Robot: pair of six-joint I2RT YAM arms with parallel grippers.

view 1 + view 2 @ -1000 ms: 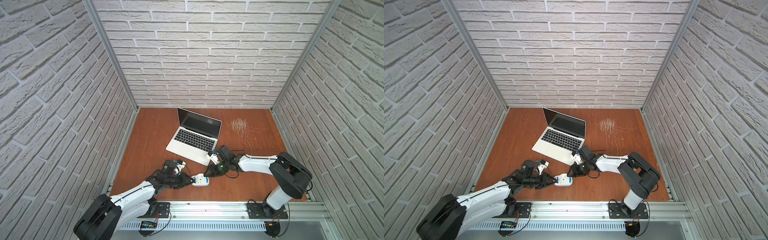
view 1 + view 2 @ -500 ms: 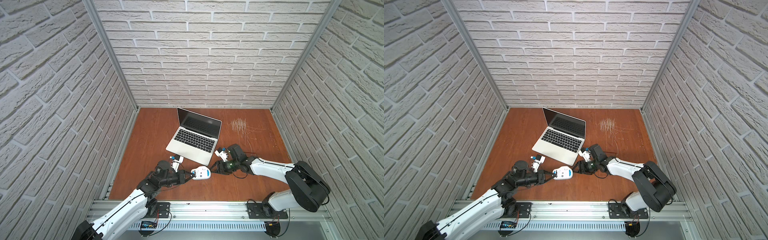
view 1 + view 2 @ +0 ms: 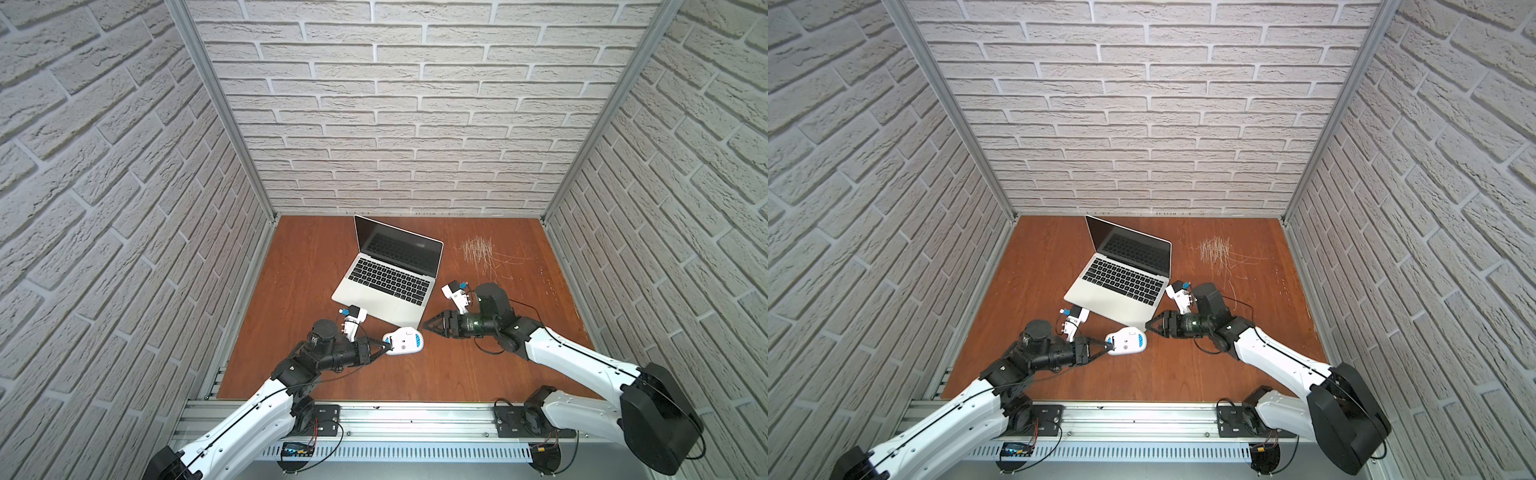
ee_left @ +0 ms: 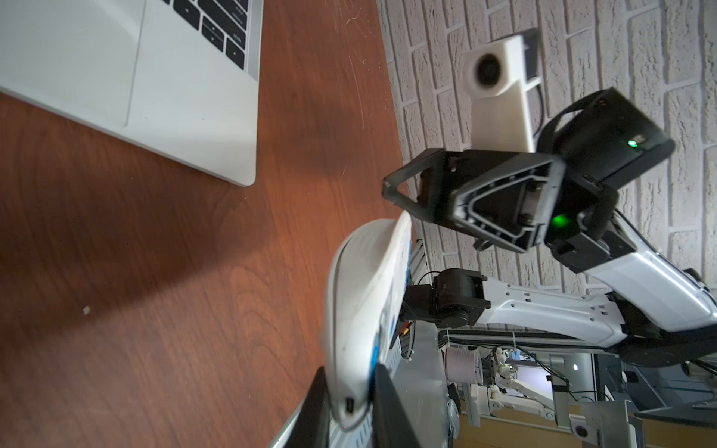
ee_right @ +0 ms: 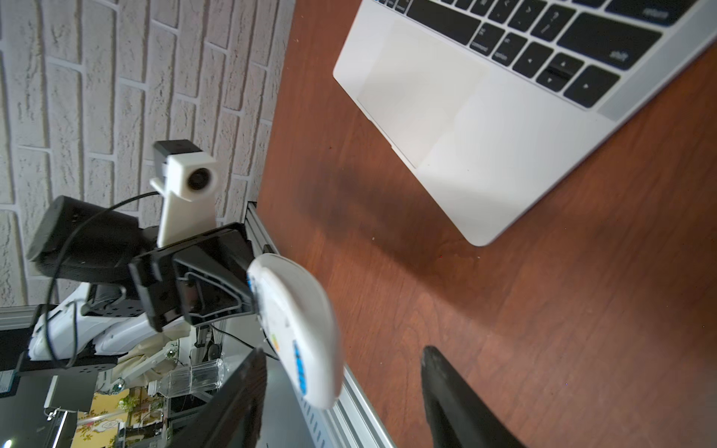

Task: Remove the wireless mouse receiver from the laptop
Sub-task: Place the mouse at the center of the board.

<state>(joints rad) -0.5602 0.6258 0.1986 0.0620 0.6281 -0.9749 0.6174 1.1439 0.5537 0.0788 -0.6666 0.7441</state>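
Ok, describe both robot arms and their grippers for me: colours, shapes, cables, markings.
The left arm and right arm have white shells with black cylindrical joints and thin black cables looping alongside. The left gripper and right gripper are black, with triangular open-frame fingers. Each wrist carries a white boxy camera housing with a blue plug. A green light glows at the right gripper's base.

One laptop (image 3: 390,286); one mouse (image 3: 405,341); two robot arms (image 3: 257,411) (image 3: 573,357).
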